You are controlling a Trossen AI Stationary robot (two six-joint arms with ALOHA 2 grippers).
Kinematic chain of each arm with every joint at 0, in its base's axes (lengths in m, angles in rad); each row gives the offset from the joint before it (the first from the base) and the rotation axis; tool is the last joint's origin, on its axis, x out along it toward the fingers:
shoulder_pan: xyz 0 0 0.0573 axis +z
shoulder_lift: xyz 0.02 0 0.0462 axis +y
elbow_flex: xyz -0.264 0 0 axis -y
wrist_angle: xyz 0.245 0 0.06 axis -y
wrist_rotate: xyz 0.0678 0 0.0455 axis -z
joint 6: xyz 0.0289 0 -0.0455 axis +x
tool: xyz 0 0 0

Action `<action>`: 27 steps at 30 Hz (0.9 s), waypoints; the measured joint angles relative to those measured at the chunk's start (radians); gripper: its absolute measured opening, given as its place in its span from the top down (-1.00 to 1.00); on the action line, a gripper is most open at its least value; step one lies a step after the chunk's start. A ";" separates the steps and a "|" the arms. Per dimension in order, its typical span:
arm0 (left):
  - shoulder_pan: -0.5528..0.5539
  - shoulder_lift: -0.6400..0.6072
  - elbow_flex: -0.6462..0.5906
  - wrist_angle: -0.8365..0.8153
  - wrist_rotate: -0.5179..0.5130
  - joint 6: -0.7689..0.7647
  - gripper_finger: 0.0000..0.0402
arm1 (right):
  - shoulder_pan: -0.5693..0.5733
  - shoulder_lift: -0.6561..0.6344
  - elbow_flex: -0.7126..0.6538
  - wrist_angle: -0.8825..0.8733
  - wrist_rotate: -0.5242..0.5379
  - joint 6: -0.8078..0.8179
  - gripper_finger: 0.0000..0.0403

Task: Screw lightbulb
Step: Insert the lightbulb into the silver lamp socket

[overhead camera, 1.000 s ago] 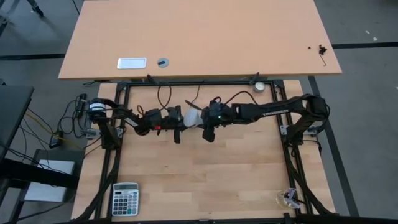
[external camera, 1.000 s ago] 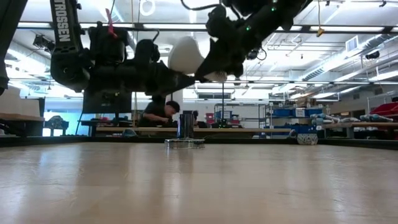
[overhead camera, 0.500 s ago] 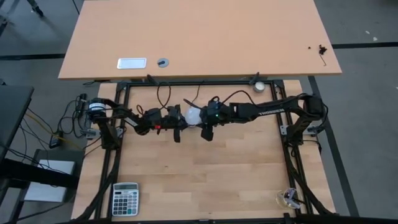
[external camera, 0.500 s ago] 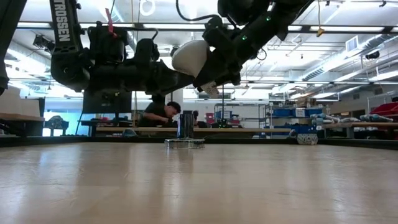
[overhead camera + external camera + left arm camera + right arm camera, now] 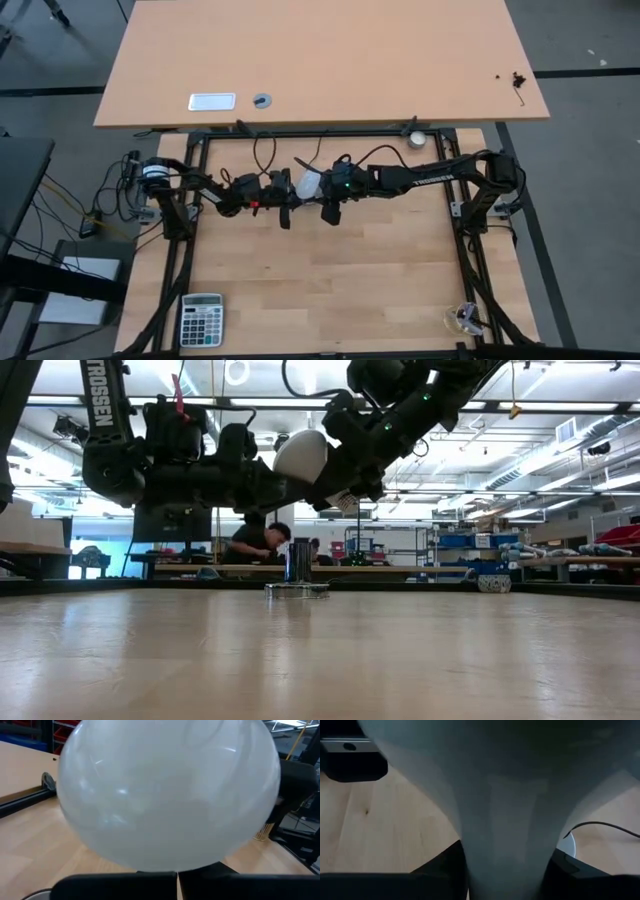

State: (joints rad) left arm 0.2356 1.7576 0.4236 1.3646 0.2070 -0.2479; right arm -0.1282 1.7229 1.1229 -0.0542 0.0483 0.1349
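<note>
The white frosted lightbulb (image 5: 308, 184) hangs in the air over the middle of the table, between my two grippers. My right gripper (image 5: 326, 192) reaches in from the table's right and is shut on it. My left gripper (image 5: 287, 190) comes level from the table's left with its fingers shut. Its fingertips (image 5: 177, 879) sit just under the bulb's dome (image 5: 167, 795), which fills the left wrist view. In the low view a silver socket (image 5: 297, 572) stands on the table below the bulb (image 5: 300, 455). My right gripper pinches the bulb's narrow neck (image 5: 506, 845) between its two fingers (image 5: 437, 867), slanting down from the table's right. The bulb is lifted clear, and its dome (image 5: 298, 453) sticks out toward my left gripper. My left gripper is close under the dome; whether it touches it I cannot tell.
A thin black cord (image 5: 262, 155) loops on the table behind the arms. A small round whitish disc (image 5: 416, 139) lies at the far right, a calculator (image 5: 202, 320) at the near left and a small clear object (image 5: 463, 320) at the near right. A second table (image 5: 320, 60) stands beyond.
My right gripper has carried the bulb a little toward the table's left and slightly down, closer to my left gripper's shut fingers. The bulb stays clear of the table.
</note>
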 joint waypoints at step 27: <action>0.000 0.002 -0.002 -0.052 0.001 0.008 1.00 | -0.011 -0.027 0.002 -0.009 0.001 0.003 -0.01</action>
State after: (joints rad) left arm 0.2356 1.7592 0.4221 1.3124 0.2076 -0.2401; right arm -0.1393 1.6958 1.1244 -0.0628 0.0490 0.1382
